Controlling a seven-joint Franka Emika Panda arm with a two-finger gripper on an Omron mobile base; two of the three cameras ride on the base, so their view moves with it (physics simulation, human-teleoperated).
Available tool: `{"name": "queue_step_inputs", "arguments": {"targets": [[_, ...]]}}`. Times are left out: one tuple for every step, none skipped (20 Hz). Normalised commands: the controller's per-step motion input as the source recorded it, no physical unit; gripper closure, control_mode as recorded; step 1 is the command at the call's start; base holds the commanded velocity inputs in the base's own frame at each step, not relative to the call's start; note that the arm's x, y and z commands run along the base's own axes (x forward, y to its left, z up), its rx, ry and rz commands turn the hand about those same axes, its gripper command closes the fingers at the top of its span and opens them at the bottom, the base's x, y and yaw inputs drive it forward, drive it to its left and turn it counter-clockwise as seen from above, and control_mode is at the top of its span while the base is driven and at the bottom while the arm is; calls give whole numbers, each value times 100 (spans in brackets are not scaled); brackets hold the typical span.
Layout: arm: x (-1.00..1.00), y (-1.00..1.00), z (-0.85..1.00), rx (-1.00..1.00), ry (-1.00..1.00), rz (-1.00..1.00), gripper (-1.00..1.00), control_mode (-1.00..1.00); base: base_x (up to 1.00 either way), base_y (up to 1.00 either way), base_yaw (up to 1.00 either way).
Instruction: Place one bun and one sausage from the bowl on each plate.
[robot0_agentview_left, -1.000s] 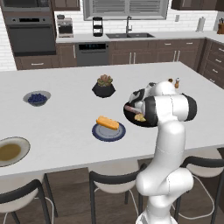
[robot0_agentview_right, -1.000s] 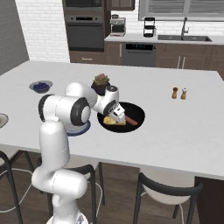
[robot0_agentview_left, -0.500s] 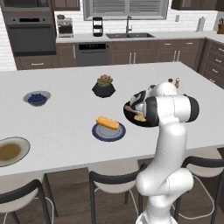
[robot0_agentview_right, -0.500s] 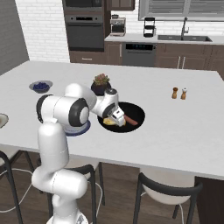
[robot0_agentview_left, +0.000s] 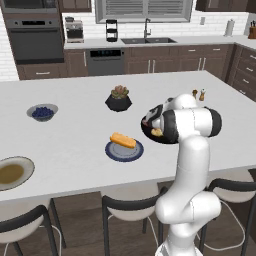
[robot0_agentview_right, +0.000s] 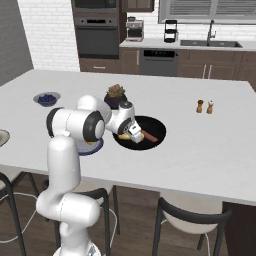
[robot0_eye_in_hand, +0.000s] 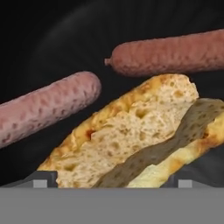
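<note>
Hand view, close over the black bowl (robot0_eye_in_hand: 52, 26): split bun (robot0_eye_in_hand: 131, 131) lying between the two dark fingertips (robot0_eye_in_hand: 41, 177) of the claw (robot0_eye_in_hand: 113, 179), jaws spread wide to either side of it and closed on nothing. Two sausages alongside, a paler one (robot0_eye_in_hand: 43, 109) to the left of the bun, a redder one (robot0_eye_in_hand: 170, 54) beyond it, both flat on the bowl's floor.

Right base view, over the white worktop (robot0_agentview_right: 210, 145): claw (robot0_agentview_right: 131, 134) lowered into the left part of the bowl (robot0_agentview_right: 157, 131), a bit of bun (robot0_agentview_right: 123, 136) showing just under it, a sausage (robot0_agentview_right: 149, 136) to its right. Blue plate (robot0_agentview_right: 95, 146) just left of the bowl, mostly behind the arm. Plant pot (robot0_agentview_right: 116, 97) just beyond the bowl, small bowl of berries (robot0_agentview_right: 47, 98) far left, salt and pepper shakers (robot0_agentview_right: 205, 106) close together to the right.

Left base view: bowl (robot0_agentview_left: 149, 131) partly hidden by the arm, with the bun (robot0_agentview_left: 157, 132) at its near left. Blue plate (robot0_agentview_left: 125, 151) to the near left of the bowl, already carrying one bun (robot0_agentview_left: 123, 140). Second plate (robot0_agentview_left: 11, 172), tan-centred, at the near left edge of the worktop (robot0_agentview_left: 75, 125), nothing visible on it.
</note>
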Motion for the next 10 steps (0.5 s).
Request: {"name": "queue_step_inputs", "arguments": {"targets": [[0,0,-2,0,0,-2,-100,-100,0,0,0],[0,0,-8,0,0,-1,100,-100,0,0,0],[0,0,-6,0,0,0,100,-100,0,0,0],[0,0,-1,0,0,0,100,-100,0,0,0],[0,0,0,0,0,0,100,-100,0,0,0],[0,0,0,0,0,-1,100,-100,0,0,0],[0,0,0,0,0,0,100,-100,0,0,0],[0,0,0,0,0,0,100,-100,0,0,0],[0,0,0,0,0,0,100,-100,0,0,0],[0,0,0,0,0,0,100,-100,0,0,0]]}}
